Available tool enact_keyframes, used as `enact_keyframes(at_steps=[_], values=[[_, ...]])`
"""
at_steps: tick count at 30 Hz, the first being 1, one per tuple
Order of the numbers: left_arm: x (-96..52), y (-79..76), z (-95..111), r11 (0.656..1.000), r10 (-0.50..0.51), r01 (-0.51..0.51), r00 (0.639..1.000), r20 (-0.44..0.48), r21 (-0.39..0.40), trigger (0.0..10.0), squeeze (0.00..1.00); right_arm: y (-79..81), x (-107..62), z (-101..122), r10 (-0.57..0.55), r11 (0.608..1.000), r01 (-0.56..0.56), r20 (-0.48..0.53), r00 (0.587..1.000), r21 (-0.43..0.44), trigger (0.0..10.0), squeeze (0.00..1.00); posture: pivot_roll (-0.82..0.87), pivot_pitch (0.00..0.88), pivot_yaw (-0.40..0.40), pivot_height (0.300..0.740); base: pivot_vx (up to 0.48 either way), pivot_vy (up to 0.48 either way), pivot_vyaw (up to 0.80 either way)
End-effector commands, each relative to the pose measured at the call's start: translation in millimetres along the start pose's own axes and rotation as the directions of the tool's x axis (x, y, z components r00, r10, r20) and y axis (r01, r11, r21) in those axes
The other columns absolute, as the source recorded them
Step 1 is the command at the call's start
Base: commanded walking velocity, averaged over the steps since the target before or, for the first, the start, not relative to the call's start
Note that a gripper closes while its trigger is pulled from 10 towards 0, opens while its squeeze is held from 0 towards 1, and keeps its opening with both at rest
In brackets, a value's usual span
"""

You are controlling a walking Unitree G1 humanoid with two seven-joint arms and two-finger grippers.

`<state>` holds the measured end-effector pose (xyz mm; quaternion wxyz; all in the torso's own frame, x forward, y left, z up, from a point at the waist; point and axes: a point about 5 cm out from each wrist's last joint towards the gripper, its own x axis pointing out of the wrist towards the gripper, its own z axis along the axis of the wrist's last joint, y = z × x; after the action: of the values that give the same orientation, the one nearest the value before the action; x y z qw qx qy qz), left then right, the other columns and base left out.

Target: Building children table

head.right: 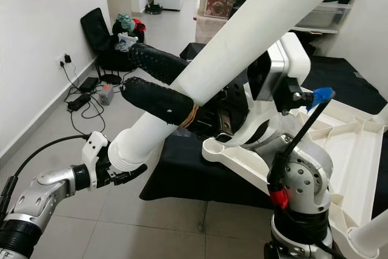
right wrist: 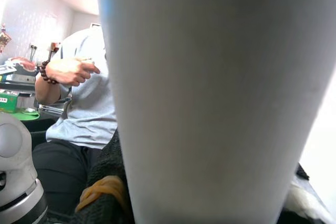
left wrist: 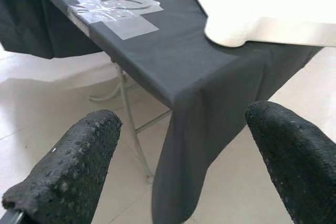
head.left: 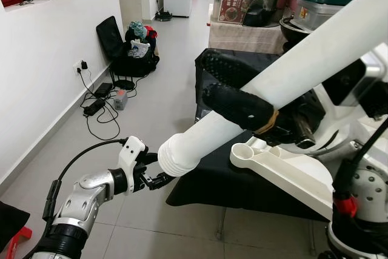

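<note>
Above the black-draped table's edge (left wrist: 157, 85), the right gripper (head.left: 239, 92) clamps a white table leg (head.right: 242, 47); left gripper (left wrist: 184, 166) fingers spread. The leg looks rigid, light, smooth; grip mid-shaft.

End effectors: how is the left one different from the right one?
The right end effector is shut on the white leg; the left end effector is open and empty. The right is higher; the left is lower, by the leg's ribbed end. Both have bumpy black fingers.

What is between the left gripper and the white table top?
In the left wrist view, black cloth lies between the left gripper and the table top.
</note>
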<state>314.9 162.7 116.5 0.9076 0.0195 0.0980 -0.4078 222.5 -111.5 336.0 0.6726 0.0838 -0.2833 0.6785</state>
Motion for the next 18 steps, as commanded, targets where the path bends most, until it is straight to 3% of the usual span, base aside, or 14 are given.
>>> enact_keyframes(at_steps=[1, 2, 5, 7, 9, 11, 13, 18], values=[[-2.6, -1.0, 8, 0.999, -0.041, 0.041, 0.999, 0.010, 0.001, 10.0, 0.00, -4.0, -5.0, -1, -0.062, 0.997, 0.061, -0.015, 0.998, -0.036, 10.0, 0.00, 0.09, 0.000, -0.044, 0.740, 0.000, 0.000, 0.00], [-2.6, -1.0, 8, 0.999, -0.041, 0.041, 0.999, 0.010, 0.001, 10.0, 0.00, -4.0, -5.0, -1, -0.062, 0.997, 0.061, -0.015, 0.998, -0.036, 10.0, 0.00, 0.09, 0.000, -0.044, 0.740, 0.000, 0.000, 0.00], [-7.9, -4.1, 25, 0.992, -0.127, 0.126, 0.991, 0.030, 0.029, 10.0, 0.00, -25.5, -14.1, -18, -0.237, 0.969, 0.227, -0.118, 0.964, -0.096, 10.0, 0.00, 0.09, 0.000, -0.048, 0.740, 0.000, 0.000, 0.00], [-12.9, -2.9, 41, 0.983, -0.165, 0.161, 0.986, 0.030, 0.092, 10.0, 0.00, -45.8, -23.5, -35, -0.394, 0.916, 0.364, -0.212, 0.894, -0.168, 10.0, 0.00, 0.10, 0.000, -0.049, 0.740, 0.000, 0.000, 0.00], [-14.8, -2.6, 51, 0.977, -0.183, 0.177, 0.982, 0.039, 0.120, 10.0, 0.00, -61.9, -31.4, -42, -0.514, 0.854, 0.463, -0.245, 0.822, -0.238, 10.0, 0.00, 0.10, 0.000, -0.050, 0.740, 0.000, 0.000, 0.00], [-14.8, -2.6, 51, 0.977, -0.183, 0.177, 0.982, 0.039, 0.120, 10.0, 0.00, -61.9, -31.4, -42, -0.514, 0.854, 0.463, -0.245, 0.822, -0.238, 10.0, 0.00, 0.10, 0.000, -0.050, 0.740, 0.000, 0.000, 0.00], [-14.2, -10.7, 57, 0.959, -0.243, 0.236, 0.969, 0.031, 0.156, 10.0, 0.00, -69.9, -38.3, -50, -0.579, 0.813, 0.517, -0.276, 0.767, -0.268, 10.0, 0.00, 0.10, 0.000, -0.049, 0.740, 0.000, 0.000, 0.00], [-12.5, -16.9, 58, 0.939, -0.280, 0.276, 0.960, -0.008, 0.207, 10.0, 0.00, -69.0, -39.8, -55, -0.584, 0.811, 0.528, -0.292, 0.757, -0.253, 10.0, 0.00, 0.10, 0.000, -0.047, 0.740, 0.000, 0.000, 0.00]])
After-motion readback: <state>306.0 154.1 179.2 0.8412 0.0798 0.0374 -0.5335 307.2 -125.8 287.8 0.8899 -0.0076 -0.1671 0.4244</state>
